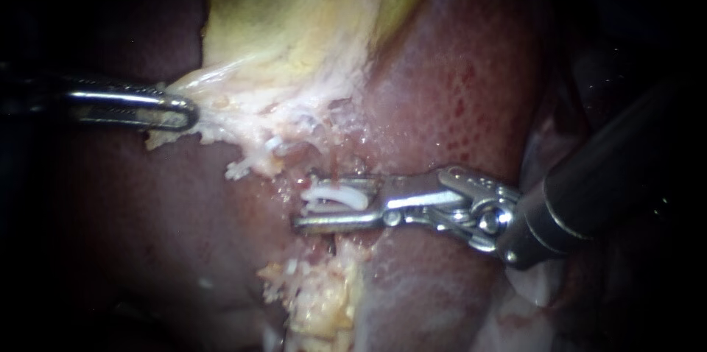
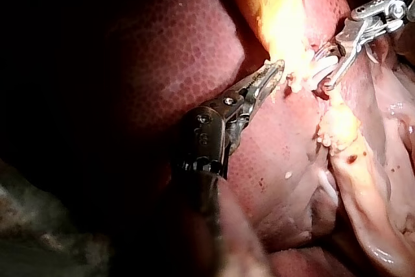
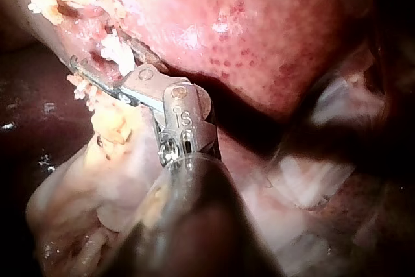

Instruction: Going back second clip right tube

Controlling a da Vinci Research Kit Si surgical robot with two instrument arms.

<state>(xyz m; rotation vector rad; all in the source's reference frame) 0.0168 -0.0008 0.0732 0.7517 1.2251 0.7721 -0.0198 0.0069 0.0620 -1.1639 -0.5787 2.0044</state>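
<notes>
A white clip sits on a strand of pale tissue below the gallbladder; which tube it holds I cannot make out. My right instrument comes in from the right, its jaws open with the clip lying in the gap between them. The right wrist view shows the same clip beside that instrument's jaws. My left instrument is shut on the whitish lower edge of the gallbladder, well left of the clip. In the left wrist view its jaws meet the yellow tissue, with the clip just beyond.
Dark red liver surrounds the site on both sides. Yellow fatty tissue hangs below the right instrument's jaws. Thin pale membrane lies under the right shaft.
</notes>
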